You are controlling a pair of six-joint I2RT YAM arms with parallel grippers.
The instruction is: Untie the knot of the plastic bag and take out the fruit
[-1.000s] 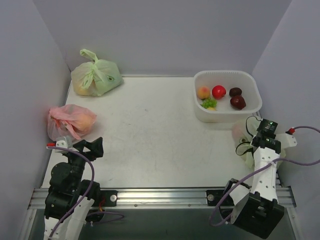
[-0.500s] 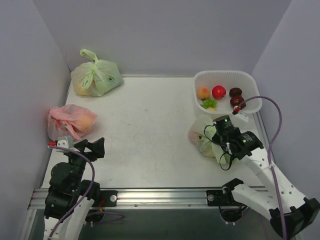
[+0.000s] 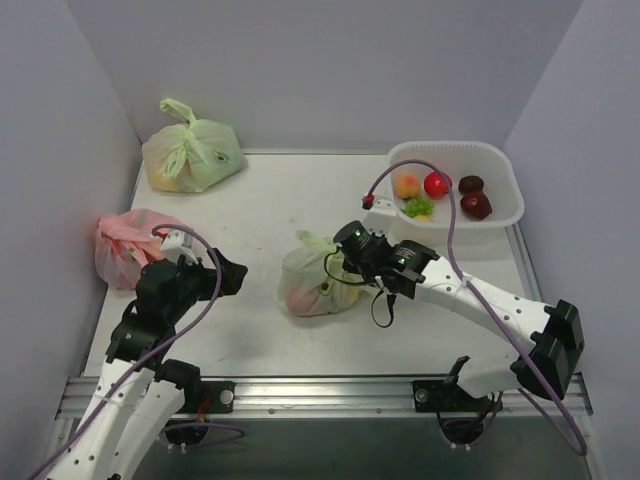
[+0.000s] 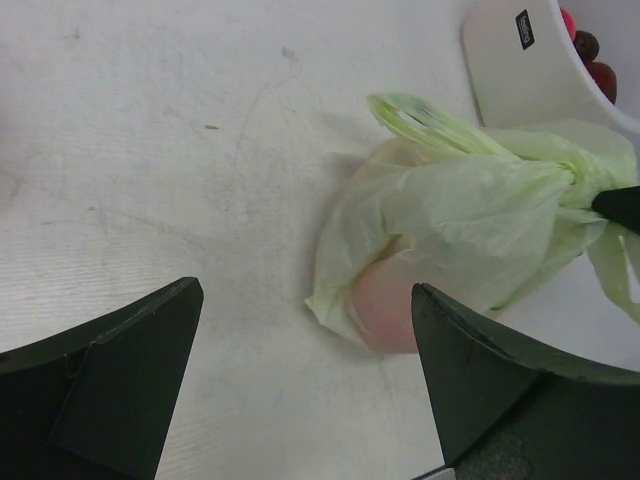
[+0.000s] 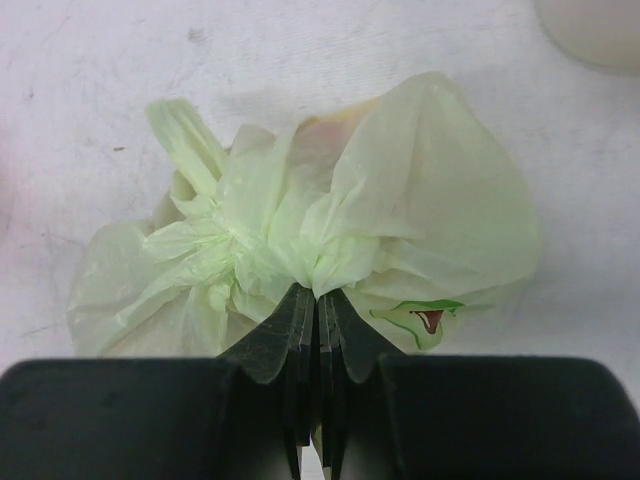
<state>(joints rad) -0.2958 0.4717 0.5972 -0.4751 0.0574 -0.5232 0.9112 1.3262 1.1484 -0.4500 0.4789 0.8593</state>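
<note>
Sitting mid-desk, the plastic bag [image 3: 312, 283] is pinched at its gathered neck by the closed right gripper [image 5: 317, 300], plainest from its wrist; the left wrist view adds pinkish fruit [image 4: 385, 305] through the film, left gripper [image 4: 305, 290] spread wide.

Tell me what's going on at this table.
The right end effector is shut on the plastic bag right at the knot, holding it near the middle of the table. The left end effector is open and faces the bag from the left without touching it. The knot is not yet undone, and the fruit shows through the bag's side. A white basin at the back right holds other fruits.
</note>
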